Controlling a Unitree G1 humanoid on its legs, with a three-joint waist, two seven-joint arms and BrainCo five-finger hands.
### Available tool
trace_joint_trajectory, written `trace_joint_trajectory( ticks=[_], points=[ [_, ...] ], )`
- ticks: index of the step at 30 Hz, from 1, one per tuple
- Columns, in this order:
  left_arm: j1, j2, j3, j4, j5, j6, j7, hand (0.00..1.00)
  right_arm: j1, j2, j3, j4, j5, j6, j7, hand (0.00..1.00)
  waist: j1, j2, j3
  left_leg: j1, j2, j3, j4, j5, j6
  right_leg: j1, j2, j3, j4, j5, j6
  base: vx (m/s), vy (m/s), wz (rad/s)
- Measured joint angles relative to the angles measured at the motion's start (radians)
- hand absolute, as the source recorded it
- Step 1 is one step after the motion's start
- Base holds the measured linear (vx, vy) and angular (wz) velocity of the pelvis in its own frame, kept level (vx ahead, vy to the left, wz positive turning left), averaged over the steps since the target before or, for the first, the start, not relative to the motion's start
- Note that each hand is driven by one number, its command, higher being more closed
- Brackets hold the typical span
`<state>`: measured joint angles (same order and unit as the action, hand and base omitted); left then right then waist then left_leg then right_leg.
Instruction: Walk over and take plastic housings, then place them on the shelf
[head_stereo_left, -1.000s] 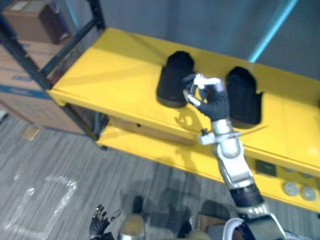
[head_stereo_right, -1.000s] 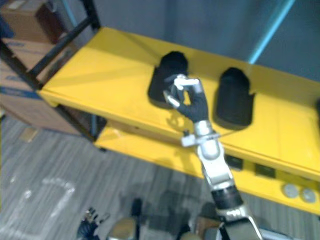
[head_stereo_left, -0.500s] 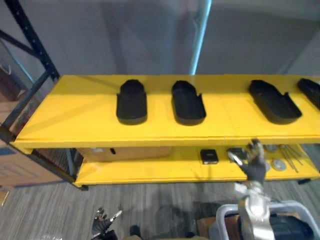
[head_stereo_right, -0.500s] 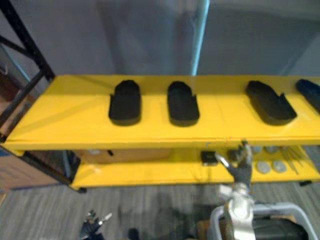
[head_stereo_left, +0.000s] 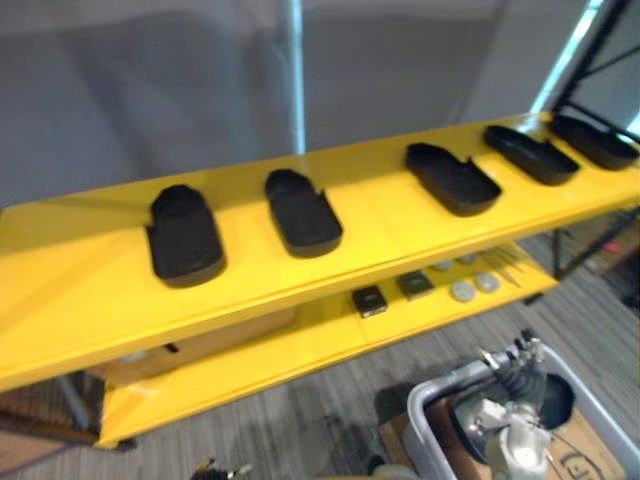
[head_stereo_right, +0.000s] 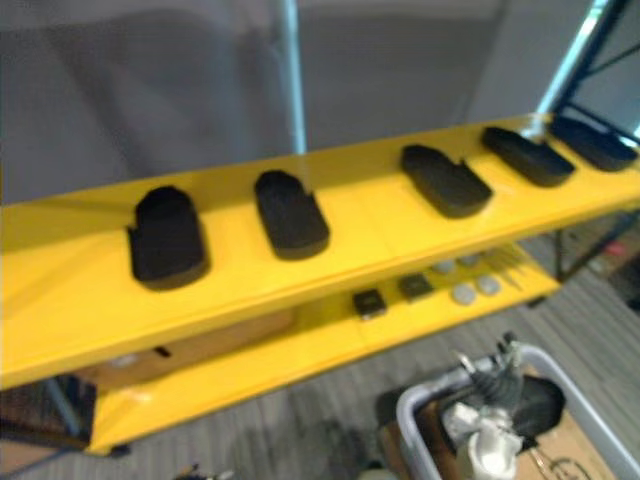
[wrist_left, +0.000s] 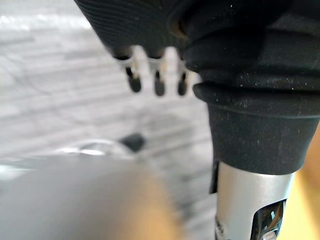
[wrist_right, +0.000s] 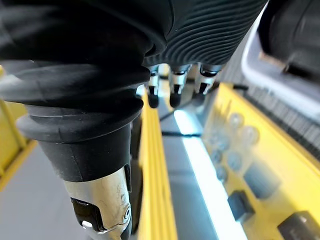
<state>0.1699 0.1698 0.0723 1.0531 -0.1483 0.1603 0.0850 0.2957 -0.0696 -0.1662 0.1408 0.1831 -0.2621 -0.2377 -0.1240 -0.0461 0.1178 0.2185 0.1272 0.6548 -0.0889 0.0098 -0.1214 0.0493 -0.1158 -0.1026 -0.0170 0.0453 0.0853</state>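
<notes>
Right, I'm looking down at the yellow shelf. Five black housings lie in a row along its top board, each apart from the next. Two sit toward the robot's left, one is past the middle, and two are close together at the far right end. On the lower board I can see two small black squares and, a little further right, some round silver discs.

Down at the lower right stands a grey bin on the striped grey floor, with brown cardboard showing just beside its rim. One more dark housing lies inside the bin.

My right hand is over the bin, in front of the shelf and well below the top board. In its wrist view the fingers are straight and hold nothing.

My left hand hangs low over the floor with its fingers relaxed, and it is empty too.
</notes>
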Motion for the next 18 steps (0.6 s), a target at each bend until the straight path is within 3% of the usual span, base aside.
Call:
trace_joint_trajectory(
  ticks=[9,11,12,13,14,15,17,18],
  points=[
    [0.002,-0.033,0.005,-0.001,-0.011,0.001,-0.007,0.00,0.002,-0.013,-0.004,0.015,0.001,-0.006,0.049,0.00,0.003,0.050,-0.008,0.034,0.008,0.055,0.000,-0.015,-0.022,0.005,0.007,-0.033,-0.007,0.009,0.002,-0.03,-0.018,-0.20],
    [0.030,-0.033,0.029,-0.002,-0.017,-0.010,-0.007,0.00,-0.028,-0.016,0.028,0.052,0.000,-0.007,0.081,0.00,0.025,0.040,-0.015,0.021,0.037,0.030,0.094,-0.058,-0.025,0.008,0.017,-0.014,-0.006,0.012,0.006,0.06,-0.013,-0.26],
    [0.033,-0.033,0.044,-0.006,-0.027,-0.017,-0.005,0.00,-0.039,-0.019,0.042,0.057,0.000,-0.008,0.089,0.00,0.032,0.033,-0.017,-0.004,0.061,-0.009,0.177,-0.088,-0.008,0.005,0.019,0.001,-0.003,0.012,0.005,0.03,-0.069,-0.75],
    [0.048,-0.041,0.087,-0.020,-0.056,-0.036,-0.003,0.00,-0.086,-0.047,0.094,0.073,0.000,-0.016,0.113,0.00,0.072,0.017,-0.014,-0.114,0.107,-0.201,0.432,-0.160,0.081,-0.014,0.031,0.061,0.011,0.006,-0.008,0.01,-0.085,-1.01],
    [0.053,-0.055,0.112,-0.022,-0.083,-0.051,-0.001,0.00,-0.121,-0.071,0.126,0.076,0.000,-0.020,0.129,0.00,0.091,0.010,-0.006,-0.182,0.101,-0.352,0.544,-0.203,0.108,-0.021,0.037,0.105,0.014,0.006,-0.017,-0.01,-0.048,-1.19],
    [0.060,-0.071,0.131,-0.022,-0.098,-0.057,0.000,0.00,-0.148,-0.091,0.143,0.079,0.001,-0.025,0.136,0.00,0.110,0.023,-0.008,-0.204,0.082,-0.454,0.580,-0.235,0.105,-0.032,0.045,0.137,0.018,0.008,-0.016,-0.03,0.120,-1.18],
    [0.109,-0.108,0.153,-0.014,-0.130,-0.066,0.001,0.00,-0.252,-0.124,0.185,0.124,0.002,-0.033,0.151,0.00,0.143,0.075,-0.015,-0.173,0.031,-0.671,0.547,-0.309,0.091,-0.063,0.091,0.234,0.021,0.012,-0.018,-0.07,0.255,-1.50],
    [0.118,-0.111,0.151,-0.014,-0.130,-0.073,0.001,0.00,-0.261,-0.124,0.190,0.123,0.007,-0.035,0.149,0.00,0.143,0.076,-0.018,-0.155,0.025,-0.682,0.512,-0.316,0.079,-0.073,0.092,0.241,0.019,0.012,-0.018,-0.05,0.245,-1.05]
  ],
)
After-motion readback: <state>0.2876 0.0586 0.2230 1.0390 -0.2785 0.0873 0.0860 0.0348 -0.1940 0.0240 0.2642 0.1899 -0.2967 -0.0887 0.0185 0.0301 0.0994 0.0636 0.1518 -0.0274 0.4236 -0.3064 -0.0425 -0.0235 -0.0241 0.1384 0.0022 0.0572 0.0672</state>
